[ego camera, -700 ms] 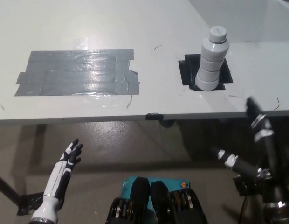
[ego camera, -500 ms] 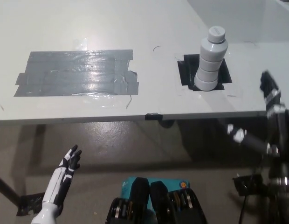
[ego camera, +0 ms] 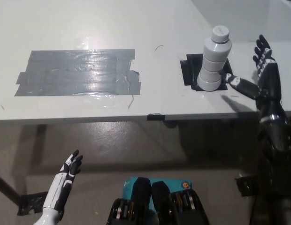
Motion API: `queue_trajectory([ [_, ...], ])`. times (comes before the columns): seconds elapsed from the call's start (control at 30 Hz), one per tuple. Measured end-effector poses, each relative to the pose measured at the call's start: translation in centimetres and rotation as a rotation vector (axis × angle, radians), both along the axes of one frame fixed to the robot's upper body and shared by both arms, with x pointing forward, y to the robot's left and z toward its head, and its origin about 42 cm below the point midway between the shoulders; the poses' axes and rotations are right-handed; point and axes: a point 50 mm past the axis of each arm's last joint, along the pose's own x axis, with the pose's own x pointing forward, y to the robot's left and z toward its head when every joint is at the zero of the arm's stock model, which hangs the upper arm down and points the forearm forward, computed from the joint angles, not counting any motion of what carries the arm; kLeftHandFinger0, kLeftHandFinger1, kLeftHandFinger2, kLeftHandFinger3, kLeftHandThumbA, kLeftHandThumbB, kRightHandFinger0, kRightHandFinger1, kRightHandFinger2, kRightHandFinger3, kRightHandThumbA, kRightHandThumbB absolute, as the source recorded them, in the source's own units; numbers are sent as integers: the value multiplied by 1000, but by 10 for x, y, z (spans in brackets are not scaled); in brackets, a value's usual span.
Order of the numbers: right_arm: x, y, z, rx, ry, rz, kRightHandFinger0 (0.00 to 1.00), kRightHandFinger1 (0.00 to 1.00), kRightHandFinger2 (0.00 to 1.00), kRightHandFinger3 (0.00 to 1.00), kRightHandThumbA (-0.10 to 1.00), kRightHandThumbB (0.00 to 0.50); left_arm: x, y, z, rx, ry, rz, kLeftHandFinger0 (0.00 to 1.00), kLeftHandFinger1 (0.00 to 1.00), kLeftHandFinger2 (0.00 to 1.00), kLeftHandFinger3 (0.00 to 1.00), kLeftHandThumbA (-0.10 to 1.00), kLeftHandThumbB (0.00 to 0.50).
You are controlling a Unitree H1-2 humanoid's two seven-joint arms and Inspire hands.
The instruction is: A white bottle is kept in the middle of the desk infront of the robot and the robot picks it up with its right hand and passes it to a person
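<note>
A: What has changed at the right hand [ego camera: 262, 77] since the earlier frames?

B: It has moved forward over the desk at an unchanged height; it now stands just to the right of the white bottle [ego camera: 213, 60], palm toward it, fingers spread and extended upward, thumb reaching toward the bottle's base; released, grasping nothing.

A: Contact?

B: None that I can confirm; the thumb tip lies just beside the lowest ring of the bottle, the other fingertips [ego camera: 261, 43] stand well clear to the right, level with the bottle's neck; a gap shows between them and the bottle.

A: Where is the bottle itself?

B: Upright on the black tape square [ego camera: 190, 71] on the white desk [ego camera: 89, 23], unmoved across the frames; cap on; left of the thumb, beyond the fingertips' reach.

A: Meaning for the task?

B: Judgement: the approach is nearly complete, the grasp has not begun; the open hand must slide left until the bottle sits between thumb and fingers, then close; the bottle is tall and narrow, so a sideways nudge from the thumb could tip it.

A: The left hand [ego camera: 68, 171]?

B: Resting low beside the body, under the desk's front edge, fingers loosely apart, empty; it has dropped slightly; far from the grey tape patch [ego camera: 77, 72], which plays no part.
</note>
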Motion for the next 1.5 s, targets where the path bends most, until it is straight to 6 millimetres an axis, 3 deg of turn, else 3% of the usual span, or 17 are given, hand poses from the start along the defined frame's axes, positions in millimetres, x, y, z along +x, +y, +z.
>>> queue_trajectory([
  [0.07, 6, 2, -1, 7, 24, 4, 1000, 1000, 1000, 1000, 1000, 400, 0, 0, 1, 0, -3, -1, 1000, 1000, 1000, 1000, 998, 179],
  [0.1, 8, 3, -3, 10, 40, 5, 1000, 1000, 1000, 1000, 1000, 349, 0, 0, 1, 0, -4, -1, 990, 1000, 1000, 1000, 995, 176],
  [0.17, 12, 5, -5, 11, 67, 9, 1000, 1000, 1000, 1000, 1000, 346, 1, 0, 2, 0, -6, -1, 983, 1000, 1000, 1000, 994, 170],
  [0.27, 17, 8, -9, 11, 107, 14, 1000, 1000, 1000, 1000, 1000, 435, 2, -1, 3, 0, -10, -2, 983, 1000, 1000, 1000, 1000, 163],
  [0.4, 24, 12, -14, 8, 151, 25, 1000, 1000, 1000, 1000, 1000, 438, 2, -1, 5, 0, -19, -5, 984, 1000, 1000, 1000, 1000, 153],
  [0.5, 26, 18, -16, -9, 162, 41, 1000, 1000, 1000, 1000, 1000, 417, 4, -1, 7, 0, -26, -6, 986, 1000, 1000, 1000, 995, 181],
  [0.83, 40, 29, -20, -34, 223, 75, 1000, 1000, 1000, 1000, 1000, 499, 6, -1, 11, 5, -40, -12, 982, 1000, 1000, 1000, 976, 163],
  [1.3, 71, 38, -18, -107, 347, 90, 1000, 1000, 1000, 1000, 1000, 492, 7, -3, 13, 10, -42, -23, 978, 1000, 1000, 1000, 974, 180],
  [1.33, 72, 38, -18, -112, 350, 90, 1000, 1000, 1000, 1000, 763, 351, 8, -3, 13, 10, -43, -24, 975, 1000, 1000, 1000, 973, 173],
  [1.37, 73, 37, -17, -118, 352, 89, 1000, 1000, 1000, 1000, 708, 378, 8, -3, 13, 10, -44, -25, 974, 1000, 1000, 1000, 973, 172],
  [1.4, 74, 37, -16, -124, 353, 85, 419, 400, 433, 422, 23, 171, 9, -4, 13, 10, -45, -27, 966, 1000, 1000, 1000, 972, 157],
  [1.43, 75, 37, -16, -129, 354, 81, 60, 138, 244, 231, -95, 233, 9, -4, 14, 10, -46, -28, 965, 1000, 1000, 1000, 965, 156],
  [1.5, 76, 37, -16, -179, 358, 51, 2, 124, 426, 345, -100, 205, 11, -4, 15, 10, -50, -31, 965, 1000, 1000, 1000, 964, 158],
])
